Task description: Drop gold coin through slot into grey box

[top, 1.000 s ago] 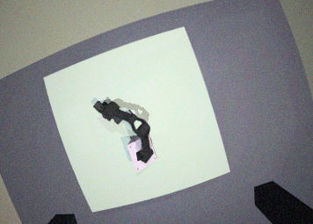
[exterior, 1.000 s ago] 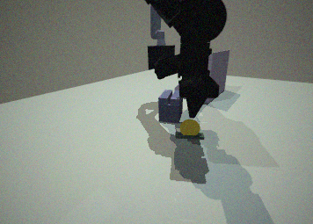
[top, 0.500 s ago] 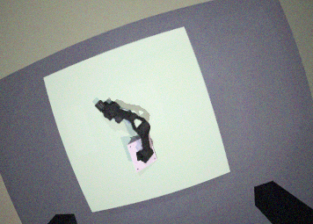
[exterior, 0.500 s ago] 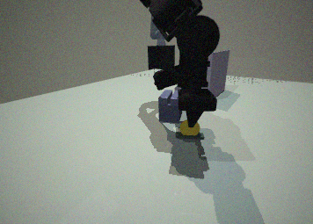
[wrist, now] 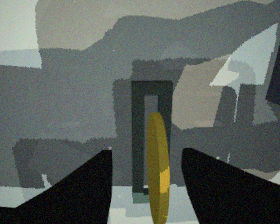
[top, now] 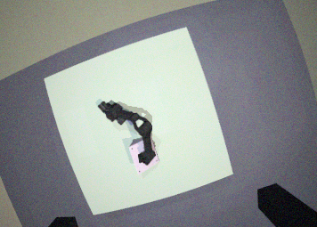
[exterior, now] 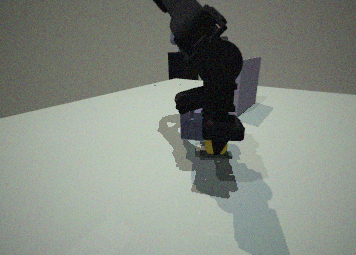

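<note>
Coin: I see the thin gold disc (wrist: 159, 168) upright on edge in its shallow dark-green holder (wrist: 140, 137).
Gripper: my black two-finger pincer (wrist: 146, 206) straddles it, released, fingers apart from the coin.
Box: small grey box (exterior: 191, 123) just behind, mostly hidden by the arm.

The arm (exterior: 210, 64) is matt black throughout, built of chunky, blocky links with faceted edges and one rounded, bulging joint housing partway along. No cables, screws or markings can be made out on it. Its base (top: 144, 163) is a pale pinkish-lilac square plate with small dark dots at its corners. The gripper (wrist: 145, 206) has two plain black fingers, broad where they start and narrowing to blunt tips, with flat, unmarked faces.
</note>
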